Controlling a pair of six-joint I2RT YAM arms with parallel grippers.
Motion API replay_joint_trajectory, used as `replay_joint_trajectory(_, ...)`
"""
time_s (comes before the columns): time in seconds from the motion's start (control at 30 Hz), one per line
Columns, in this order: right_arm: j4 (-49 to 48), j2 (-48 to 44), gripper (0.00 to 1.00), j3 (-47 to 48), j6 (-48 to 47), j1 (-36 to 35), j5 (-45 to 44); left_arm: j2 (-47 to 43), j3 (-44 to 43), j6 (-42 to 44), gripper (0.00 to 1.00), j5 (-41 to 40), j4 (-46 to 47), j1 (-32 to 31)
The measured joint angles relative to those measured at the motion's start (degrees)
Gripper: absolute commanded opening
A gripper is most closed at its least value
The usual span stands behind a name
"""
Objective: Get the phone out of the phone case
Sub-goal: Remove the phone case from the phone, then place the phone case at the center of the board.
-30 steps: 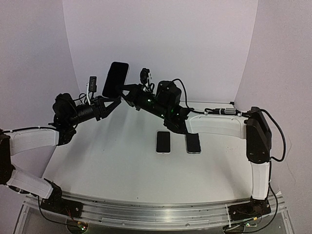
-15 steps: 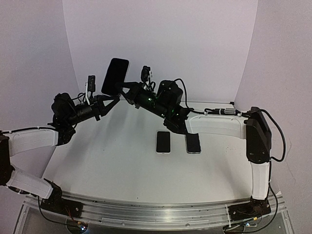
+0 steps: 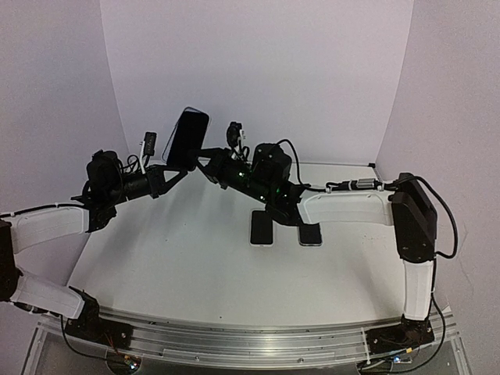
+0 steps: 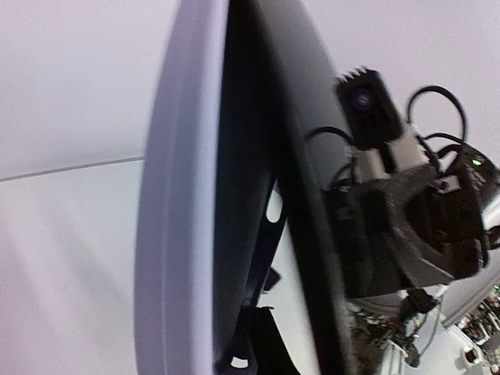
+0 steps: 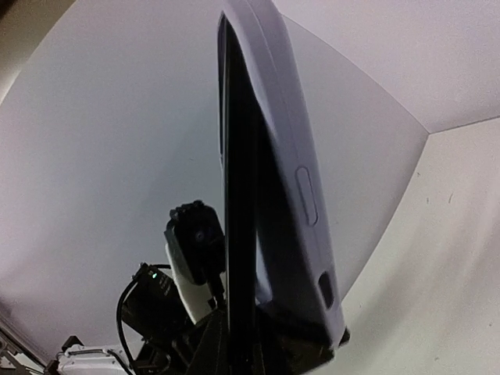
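Two grippers meet midair: left gripper clenched on the case and right gripper on the upright, partly uncased phone above the table.

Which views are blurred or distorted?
Top external: sharp, evenly lit, the black slab phone reads clearly. Left wrist: the pale grey plastic case fills the frame, soft from closeness. Right wrist: sharper, case edge bowed by the wide lens.

White table before a curved pale lilac backdrop, soft even light.
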State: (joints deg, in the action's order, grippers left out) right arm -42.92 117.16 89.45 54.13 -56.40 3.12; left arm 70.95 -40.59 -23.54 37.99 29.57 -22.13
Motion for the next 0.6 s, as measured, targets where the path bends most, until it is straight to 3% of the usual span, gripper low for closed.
replay_joint_trajectory(0.2, 5.15, -3.34, 0.00, -5.88, 0.80, 0.20, -2.35, 0.05, 0.15, 10.22, 0.00, -12.23, -3.89, 4.18)
replay_joint_trajectory(0.37, 7.33, -3.38, 0.00, -9.05, 2.92, 0.81, -3.40, 0.05, 0.15, 16.14, 0.00, -14.64, -4.35, 4.20)
replay_joint_trajectory(0.47, 8.24, -3.39, 0.00, -11.28, 3.49, 1.24, -3.70, 0.20, 0.22, 11.35, 0.00, -13.20, -6.94, 4.30)
replay_joint_trajectory(0.6, 8.52, -3.89, 0.00, -15.46, 3.58, 2.02, -4.16, 2.18, 2.78, -2.31, 0.00, -8.39, -8.56, 4.87)
